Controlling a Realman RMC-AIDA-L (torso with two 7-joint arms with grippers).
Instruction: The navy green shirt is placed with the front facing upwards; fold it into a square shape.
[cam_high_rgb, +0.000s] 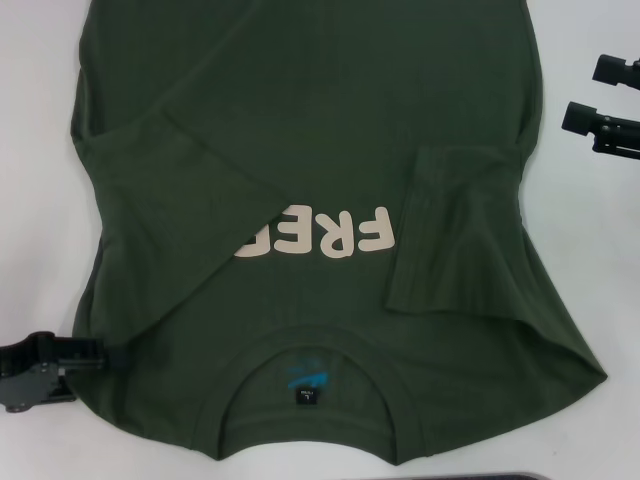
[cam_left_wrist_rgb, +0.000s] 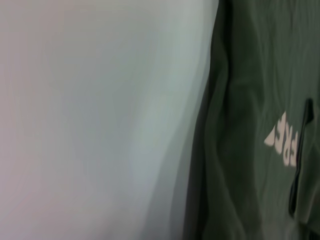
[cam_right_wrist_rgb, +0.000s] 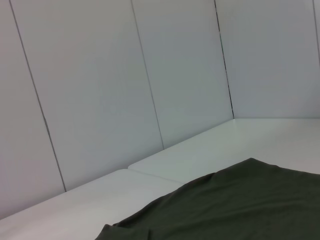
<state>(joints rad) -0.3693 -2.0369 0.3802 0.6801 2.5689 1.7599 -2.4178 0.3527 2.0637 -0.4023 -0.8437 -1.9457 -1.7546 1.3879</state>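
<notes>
The navy green shirt (cam_high_rgb: 310, 130) lies face up on the white desk (cam_high_rgb: 40, 170), collar at six o'clock nearest the robot, hem running off toward twelve. Both sides are already turned in: a broad flap from the nine o'clock side crosses the chest diagonally, and the sleeve at three o'clock is folded inward beside the print. By that lay, the side folds look done or nearly so, and the lengthwise fold is the step pending.

The left claw (cam_high_rgb: 60, 362) sits low at eight o'clock, touching the shirt's edge near the shoulder; whether it is gripping cloth or spread cannot be told. The right claw (cam_high_rgb: 600, 95) hangs at two o'clock, just beside the shirt's edge, its two dark fingers apart with nothing between them.

The next move likely calls for both claws to take matching points along one end and carry it over the other, keeping the flaps from sliding open.

Cream lettering (cam_high_rgb: 315, 235) on the chest shows upside down as "FRE", the rest covered by the flap. A small black neck label (cam_high_rgb: 307, 397) sits inside the collar; the blue print beside it is unreadable.
</notes>
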